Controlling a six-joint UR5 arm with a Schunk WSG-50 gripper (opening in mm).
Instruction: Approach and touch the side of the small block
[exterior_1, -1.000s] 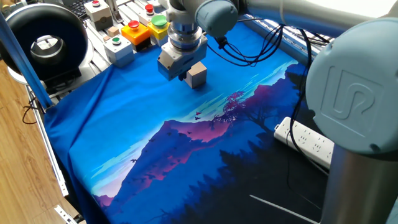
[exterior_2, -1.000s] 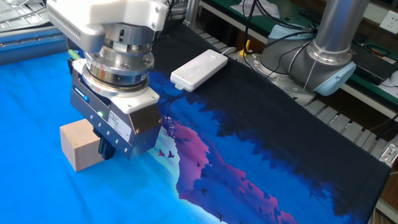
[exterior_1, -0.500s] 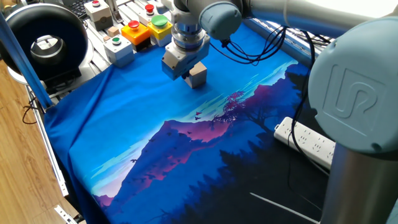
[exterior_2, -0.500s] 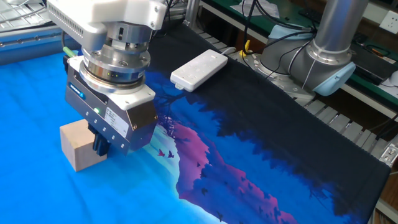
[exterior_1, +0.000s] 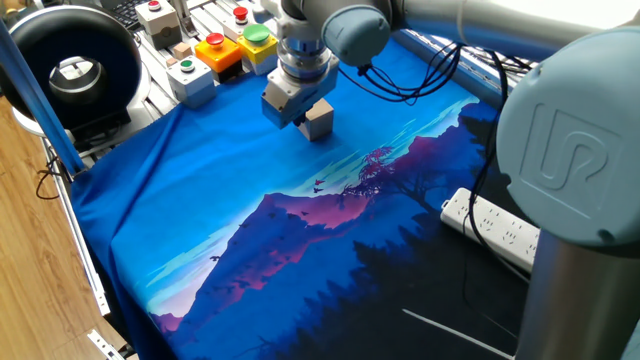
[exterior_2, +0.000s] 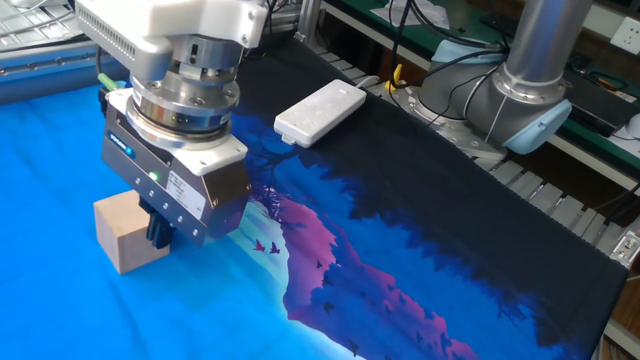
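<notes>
The small block (exterior_1: 319, 120), a plain beige cube, sits on the blue printed cloth near the back of the table. It also shows in the other fixed view (exterior_2: 119, 231). My gripper (exterior_1: 297, 117) points straight down right beside it. In the other fixed view the gripper (exterior_2: 159, 233) has its dark fingers together, low against the block's right side and touching it. It holds nothing. The gripper body hides part of the block.
Button boxes stand behind the block: a yellow one (exterior_1: 215, 51), a green-topped one (exterior_1: 257, 39) and a white one (exterior_1: 190, 79). A black round device (exterior_1: 70, 66) sits at the back left. A white power strip (exterior_1: 495, 228) (exterior_2: 319, 110) and cables lie on the dark side.
The gripper has shifted slightly toward the block and pressed against its side. The block has slid a little along the cloth with it.
</notes>
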